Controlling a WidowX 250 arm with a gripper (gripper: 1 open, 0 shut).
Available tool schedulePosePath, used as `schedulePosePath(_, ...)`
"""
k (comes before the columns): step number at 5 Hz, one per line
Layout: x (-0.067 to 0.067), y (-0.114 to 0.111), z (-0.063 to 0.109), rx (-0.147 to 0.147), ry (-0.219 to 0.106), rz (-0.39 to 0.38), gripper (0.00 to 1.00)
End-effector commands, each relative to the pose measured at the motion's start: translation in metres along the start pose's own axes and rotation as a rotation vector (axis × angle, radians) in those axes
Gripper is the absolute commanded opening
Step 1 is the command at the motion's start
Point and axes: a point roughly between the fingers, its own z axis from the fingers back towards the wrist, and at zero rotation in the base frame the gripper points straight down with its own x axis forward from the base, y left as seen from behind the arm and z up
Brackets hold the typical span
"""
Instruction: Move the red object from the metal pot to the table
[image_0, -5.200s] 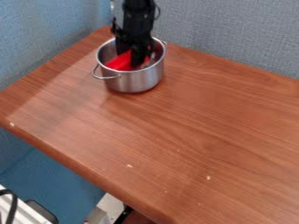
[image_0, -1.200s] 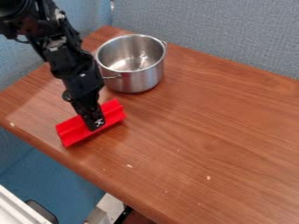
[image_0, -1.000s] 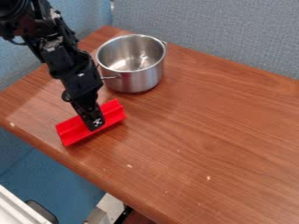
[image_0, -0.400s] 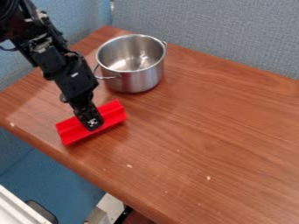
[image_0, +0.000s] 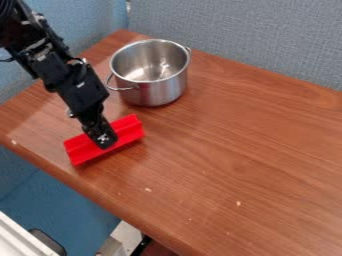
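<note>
Red and flat, the red object (image_0: 103, 140) lies nearest the camera, out on the bare wood of the desk (image_0: 227, 160) toward its left front edge. Its long axis runs on a slant, from the low end at the near left up to the end at the far right. It is a bright, plain bar with straight edges and square corners, and it rests flat on its broad face, not propped or tilted as far as can be seen.

Directly over its middle sits the claw (image_0: 99, 134), black, pointing steeply down, so the bar lies straight beneath it and extends out to either side of it. The jaws stand partly apart across the narrow width of the bar and look closed against its two long sides; whether they are pressing or merely touching cannot be told at this size. There is only the one arm, reaching in from the far left. Judging from this, the bar is already where the task wants it, and the coming move is to spread the jaws and lift straight up clear of it.

Farther back, well apart from the bar, stands the metal pot (image_0: 150, 72), shiny steel, upright, lidless and showing nothing inside.
</note>
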Motion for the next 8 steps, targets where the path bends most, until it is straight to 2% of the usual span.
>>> schedulePosePath(1,-0.012,-0.009,-0.02,-0.101,0.034,0.03,0.0)
schedulePosePath(3,-0.013,-0.005,-0.023,-0.132,0.03,0.056,0.0)
schedulePosePath(7,-0.015,0.004,-0.024,-0.161,0.021,0.064,0.0)
schedulePosePath(8,-0.012,0.003,-0.016,-0.146,0.02,0.069,1.0)
